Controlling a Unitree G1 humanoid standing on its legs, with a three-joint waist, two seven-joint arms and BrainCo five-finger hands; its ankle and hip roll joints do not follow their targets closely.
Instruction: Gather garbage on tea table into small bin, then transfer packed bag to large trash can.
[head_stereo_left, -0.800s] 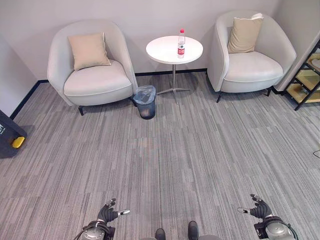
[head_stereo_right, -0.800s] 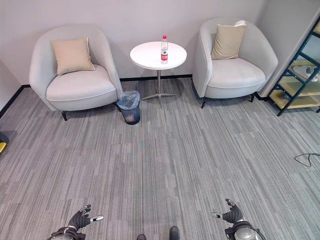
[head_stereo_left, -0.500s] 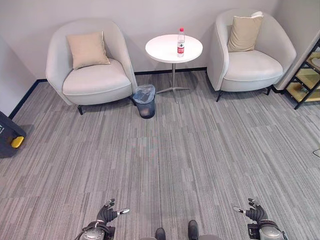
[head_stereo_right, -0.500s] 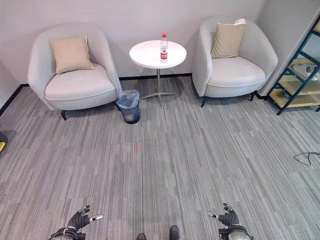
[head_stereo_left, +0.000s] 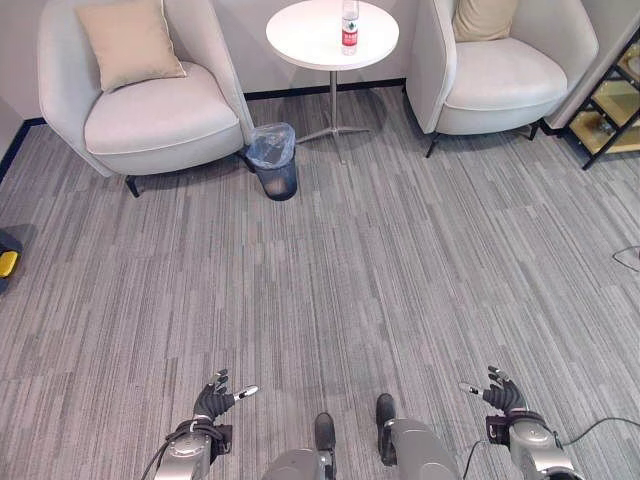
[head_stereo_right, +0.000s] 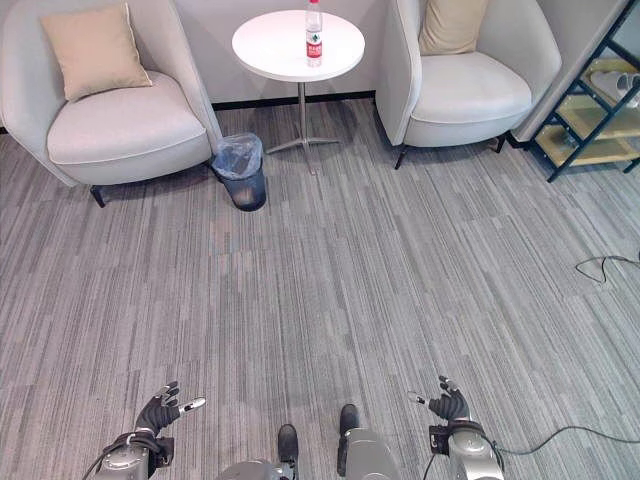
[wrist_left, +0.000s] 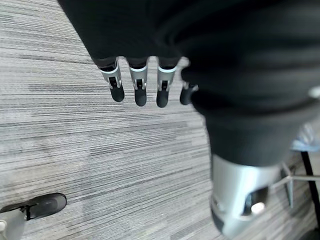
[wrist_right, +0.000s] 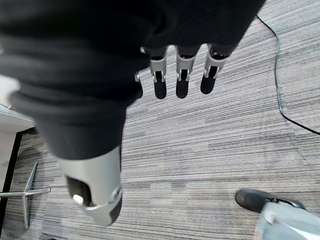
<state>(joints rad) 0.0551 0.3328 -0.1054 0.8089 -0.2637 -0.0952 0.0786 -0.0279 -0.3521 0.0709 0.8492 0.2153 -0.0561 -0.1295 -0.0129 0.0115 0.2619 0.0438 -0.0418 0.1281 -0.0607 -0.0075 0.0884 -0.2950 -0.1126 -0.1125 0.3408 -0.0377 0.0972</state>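
A clear plastic bottle (head_stereo_left: 349, 26) with a red label stands on the round white tea table (head_stereo_left: 315, 40) at the far end of the room. The small dark bin (head_stereo_left: 274, 161) with a clear bag liner sits on the carpet to the table's left, by the left armchair. My left hand (head_stereo_left: 212, 402) hangs low at the near left, open, fingers (wrist_left: 140, 89) straight and holding nothing. My right hand (head_stereo_left: 497, 393) hangs low at the near right, open and empty too, fingers (wrist_right: 182, 82) straight. Both hands are far from the table.
Two light grey armchairs (head_stereo_left: 140, 120) (head_stereo_left: 500, 75) with beige cushions flank the table. A black metal shelf (head_stereo_left: 612, 125) stands at the far right. A dark object with a yellow part (head_stereo_left: 5, 262) sits at the left edge. Grey striped carpet lies between me and the table.
The whole picture has shifted: the camera has tilted down and moved forward, so the table and chairs sit higher in view. Both hands remain open low at my sides.
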